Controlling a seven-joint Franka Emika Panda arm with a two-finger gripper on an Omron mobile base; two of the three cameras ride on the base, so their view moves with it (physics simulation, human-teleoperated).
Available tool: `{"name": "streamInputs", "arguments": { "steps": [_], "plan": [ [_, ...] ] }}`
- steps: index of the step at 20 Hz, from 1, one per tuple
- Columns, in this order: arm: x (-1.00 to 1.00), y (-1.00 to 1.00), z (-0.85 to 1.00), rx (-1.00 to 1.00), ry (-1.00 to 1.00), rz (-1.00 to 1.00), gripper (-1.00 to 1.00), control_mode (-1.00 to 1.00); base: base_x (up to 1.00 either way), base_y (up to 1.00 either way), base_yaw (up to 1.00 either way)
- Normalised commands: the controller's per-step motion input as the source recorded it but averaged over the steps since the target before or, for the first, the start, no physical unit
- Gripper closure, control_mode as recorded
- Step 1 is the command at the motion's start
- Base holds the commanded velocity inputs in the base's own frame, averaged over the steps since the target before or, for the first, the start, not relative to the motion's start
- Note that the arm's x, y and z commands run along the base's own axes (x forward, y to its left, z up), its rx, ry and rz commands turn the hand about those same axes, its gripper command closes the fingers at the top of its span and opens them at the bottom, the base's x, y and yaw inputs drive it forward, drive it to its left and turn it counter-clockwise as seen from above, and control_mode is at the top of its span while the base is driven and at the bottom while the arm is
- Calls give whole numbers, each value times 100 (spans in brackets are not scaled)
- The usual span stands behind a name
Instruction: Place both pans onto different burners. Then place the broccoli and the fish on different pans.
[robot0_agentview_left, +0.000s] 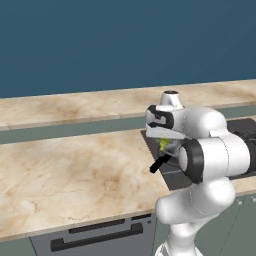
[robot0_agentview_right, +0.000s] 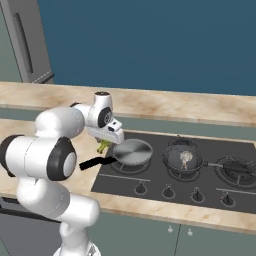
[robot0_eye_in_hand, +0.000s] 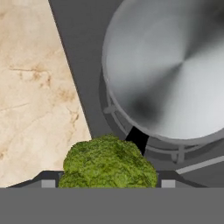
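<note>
Your tool (robot0_agentview_right: 104, 145) grips the broccoli (robot0_eye_in_hand: 108, 162) above the cooktop's edge, just beside the silver pan (robot0_agentview_right: 132, 152) on its burner (robot0_agentview_right: 125, 165)

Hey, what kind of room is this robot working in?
A kitchen, rendered rather than real: a dark gas cooktop with ringed burners and knobs is set into a marble-look counter, with frying pans on it and a tall grey fridge-like cabinet at the back.
</note>
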Motion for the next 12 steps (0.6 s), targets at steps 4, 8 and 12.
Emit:
{"name": "streamInputs", "arguments": {
  "steps": [4,8,12],
  "plan": [
    [5,-46,0,0,0,0,100,-100,0,0,0],
    [7,-44,0,0,0,0,100,-100,0,0,0],
    [5,-36,0,0,0,0,100,-100,0,0,0]
  ]
}}
